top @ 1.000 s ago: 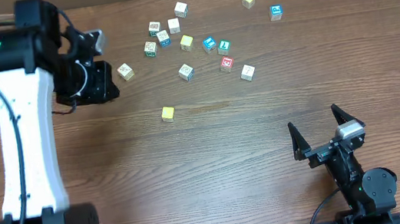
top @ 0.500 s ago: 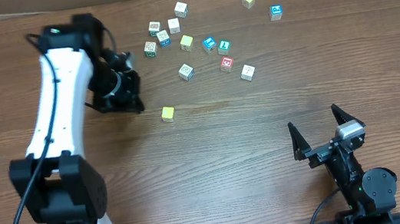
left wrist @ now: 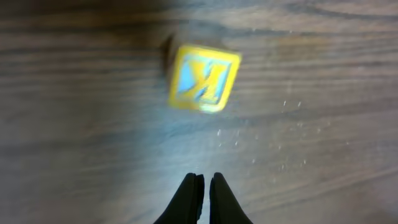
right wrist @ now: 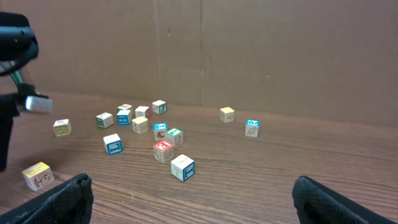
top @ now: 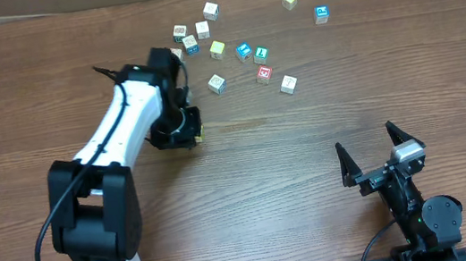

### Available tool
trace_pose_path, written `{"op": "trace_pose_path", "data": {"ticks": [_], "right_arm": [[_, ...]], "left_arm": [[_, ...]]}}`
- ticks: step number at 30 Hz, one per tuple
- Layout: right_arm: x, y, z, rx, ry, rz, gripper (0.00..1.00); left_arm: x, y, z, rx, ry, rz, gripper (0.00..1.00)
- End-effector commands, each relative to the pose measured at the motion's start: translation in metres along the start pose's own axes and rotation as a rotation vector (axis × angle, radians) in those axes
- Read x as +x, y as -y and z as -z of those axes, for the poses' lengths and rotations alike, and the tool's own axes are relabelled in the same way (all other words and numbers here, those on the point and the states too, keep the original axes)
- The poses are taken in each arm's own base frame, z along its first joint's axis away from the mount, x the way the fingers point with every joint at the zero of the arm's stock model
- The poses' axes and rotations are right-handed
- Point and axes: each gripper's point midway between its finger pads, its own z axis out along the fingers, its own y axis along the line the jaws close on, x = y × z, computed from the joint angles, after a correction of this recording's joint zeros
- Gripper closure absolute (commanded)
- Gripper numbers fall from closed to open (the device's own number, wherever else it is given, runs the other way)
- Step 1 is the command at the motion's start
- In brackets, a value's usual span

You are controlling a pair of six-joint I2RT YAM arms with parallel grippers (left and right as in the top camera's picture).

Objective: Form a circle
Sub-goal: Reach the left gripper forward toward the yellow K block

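Fifteen small cubes (right wrist: 182, 167) lie scattered on the desk (top: 313, 192). The circle (top: 263, 74), a loose clump around one red-faced cube, sits far centre. Left pincer (left wrist: 202, 186), shut and empty, points toward one yellow cube (left wrist: 204, 78). Right pincer (top: 367, 142) gapes wide, well apart.

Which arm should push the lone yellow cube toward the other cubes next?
Left. The left end effector, shut, sits right by the yellow cube, which lies just ahead in its wrist view. The right end effector is open and far from every cube.
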Motion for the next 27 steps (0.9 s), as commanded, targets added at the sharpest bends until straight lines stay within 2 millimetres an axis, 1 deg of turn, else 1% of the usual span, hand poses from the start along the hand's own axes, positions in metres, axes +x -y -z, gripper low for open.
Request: {"op": "trace_pose_path", "data": {"ticks": [1,4,7,9,12,17,27], "right_arm": [[0.002,0.001,0.000,0.003,0.004,0.005,0.00],[0.002,0.001,0.000,0.003,0.004,0.005,0.00],[0.002,0.001,0.000,0.003,0.004,0.005,0.00],[0.002,0.001,0.000,0.003,0.004,0.005,0.00],[0.002,0.001,0.000,0.003,0.004,0.005,0.00],[0.002,0.001,0.000,0.003,0.004,0.005,0.00],[0.002,0.001,0.000,0.003,0.004,0.005,0.00]], "left_arm": [[0.000,0.003,-0.016,-0.048,0.021,0.036,0.96],[0.001,0.013,-0.028,-0.045,0.040,0.023,0.96],[-0.001,0.010,-0.033,-0.090,0.066,0.029,0.96],[-0.006,0.002,-0.032,-0.142,0.097,0.028,0.96],[-0.013,-0.004,-0.030,-0.165,0.126,0.035,0.96],[-0.036,-0.017,-0.024,-0.249,0.233,0.036,0.96],[-0.061,-0.012,-0.017,-0.232,0.344,0.037,0.96]]}}
